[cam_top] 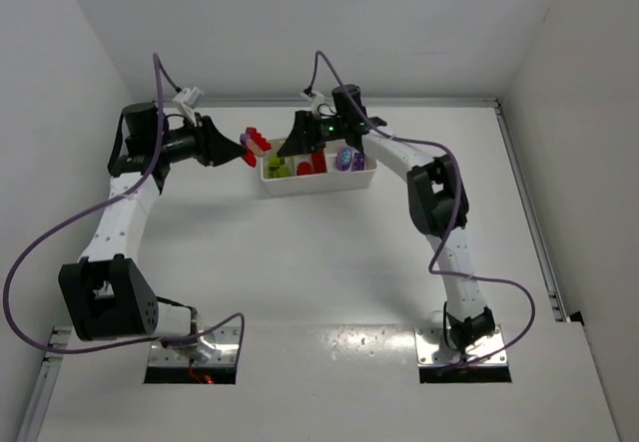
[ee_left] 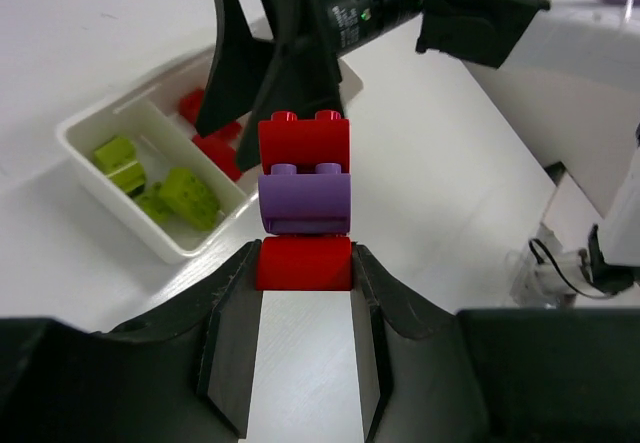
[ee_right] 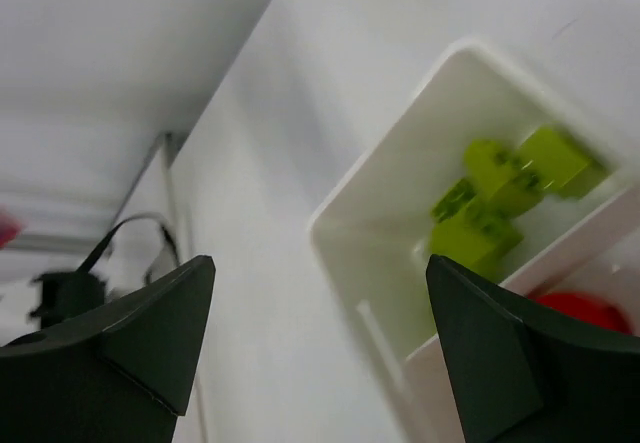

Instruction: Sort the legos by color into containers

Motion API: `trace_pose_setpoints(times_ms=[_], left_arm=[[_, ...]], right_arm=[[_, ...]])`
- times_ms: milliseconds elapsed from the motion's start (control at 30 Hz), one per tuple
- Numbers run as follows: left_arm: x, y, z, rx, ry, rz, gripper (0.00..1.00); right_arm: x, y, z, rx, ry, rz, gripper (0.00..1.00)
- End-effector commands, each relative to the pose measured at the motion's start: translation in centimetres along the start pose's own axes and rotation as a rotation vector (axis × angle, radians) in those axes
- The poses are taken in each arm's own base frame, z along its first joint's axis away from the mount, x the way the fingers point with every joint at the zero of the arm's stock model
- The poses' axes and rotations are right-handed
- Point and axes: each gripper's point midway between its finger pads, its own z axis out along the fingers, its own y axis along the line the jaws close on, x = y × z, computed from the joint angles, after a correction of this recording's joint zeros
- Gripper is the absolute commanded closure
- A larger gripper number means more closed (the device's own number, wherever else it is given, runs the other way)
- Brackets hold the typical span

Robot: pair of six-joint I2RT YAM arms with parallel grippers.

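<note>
Left gripper (ee_left: 305, 263) is clamped on the bottom red brick (ee_left: 305, 266) of a three-brick stack (ee_left: 305, 198), its jaws pressing that brick from both sides. Above that brick sit a purple brick (ee_left: 305, 201) and a top red brick (ee_left: 303, 141), all stuck together and held in the air just beside the left end of the white tray (ee_left: 130, 213).

Just past the stack, the right gripper (ee_left: 268, 73) faces it with its jaws spread wide and nothing between them.

By my reading the step in hand is pulling this mixed stack apart, since it cannot go into any one compartment as it is. The next move calls for the right jaws to close squarely on the top red brick and peel it off while the left grip holds firm.

Beyond, the tray's left compartment holds the yellow-green legos (ee_right: 490, 203). The middle one holds red legos (cam_top: 318, 163), and the right one holds purple legos (cam_top: 349, 159).
</note>
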Motion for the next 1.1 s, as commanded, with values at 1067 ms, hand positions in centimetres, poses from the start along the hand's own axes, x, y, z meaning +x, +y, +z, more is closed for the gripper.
trace_pose_setpoints(times_ms=[1067], left_arm=[[6.6, -17.1, 9.6, 0.827, 0.355, 0.001, 0.99]], right_arm=[[6.8, 13.6, -21.0, -0.218, -0.065, -0.238, 0.12]])
